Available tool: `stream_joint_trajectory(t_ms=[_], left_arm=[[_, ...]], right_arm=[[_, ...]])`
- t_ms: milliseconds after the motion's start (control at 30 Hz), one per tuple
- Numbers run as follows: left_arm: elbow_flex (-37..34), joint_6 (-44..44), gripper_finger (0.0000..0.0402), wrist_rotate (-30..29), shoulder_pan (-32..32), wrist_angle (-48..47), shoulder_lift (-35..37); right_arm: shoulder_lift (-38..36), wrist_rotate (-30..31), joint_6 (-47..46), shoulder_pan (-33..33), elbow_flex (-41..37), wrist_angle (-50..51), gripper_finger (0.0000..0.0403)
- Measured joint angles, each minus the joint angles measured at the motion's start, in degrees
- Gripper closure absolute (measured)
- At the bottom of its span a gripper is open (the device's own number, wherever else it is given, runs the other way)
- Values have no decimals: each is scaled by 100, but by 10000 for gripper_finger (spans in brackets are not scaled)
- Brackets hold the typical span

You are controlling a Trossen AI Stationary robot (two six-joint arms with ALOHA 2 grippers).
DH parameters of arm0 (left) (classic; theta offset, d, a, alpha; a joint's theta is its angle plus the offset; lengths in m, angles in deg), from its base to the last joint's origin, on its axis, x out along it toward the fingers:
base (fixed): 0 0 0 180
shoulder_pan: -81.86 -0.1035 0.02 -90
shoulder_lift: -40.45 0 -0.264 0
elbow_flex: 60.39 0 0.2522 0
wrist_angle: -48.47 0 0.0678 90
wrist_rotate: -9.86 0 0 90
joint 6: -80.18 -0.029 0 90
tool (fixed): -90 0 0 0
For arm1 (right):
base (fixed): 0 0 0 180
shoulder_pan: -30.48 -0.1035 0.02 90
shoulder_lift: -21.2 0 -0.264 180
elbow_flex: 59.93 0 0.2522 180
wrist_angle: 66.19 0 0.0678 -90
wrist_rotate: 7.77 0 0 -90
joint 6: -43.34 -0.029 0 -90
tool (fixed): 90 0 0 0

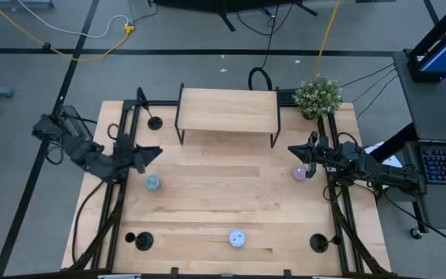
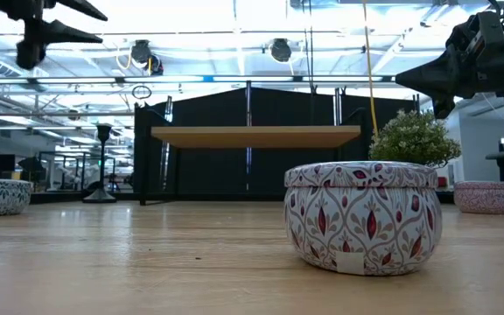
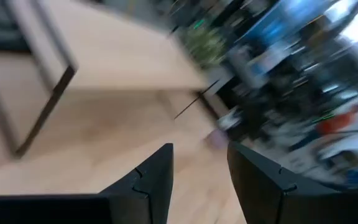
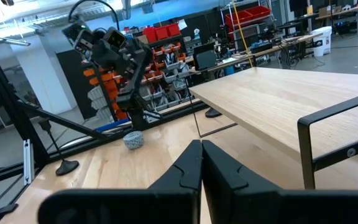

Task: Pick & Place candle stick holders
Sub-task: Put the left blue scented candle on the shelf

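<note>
Three black candle stick holders stand upright on their disc bases on the wooden table: one at the far left, one at the near left and one at the near right. The far-left one also shows in the low view. My left gripper hovers open and empty over the table's left side, above a blue tin; its fingers stand apart in the left wrist view. My right gripper hovers shut and empty over the right side, its fingers together in the right wrist view.
A wooden shelf on black legs stands at the far middle, and a potted plant at the far right. Three patterned tins sit on the table: blue at the left, one at the near middle, pink at the right.
</note>
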Motion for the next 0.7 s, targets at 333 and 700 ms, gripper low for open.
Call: stream_joint_trajectory(t_ms=[333, 700], left_arm=[[1788, 3437, 245, 3888, -1000, -4722, -2439], [1860, 3164, 245, 4737, -1420, -5061, -3175]], right_arm=[[-2, -4, 2, 2, 0, 2, 403], [-2, -7, 2, 2, 0, 2, 403]])
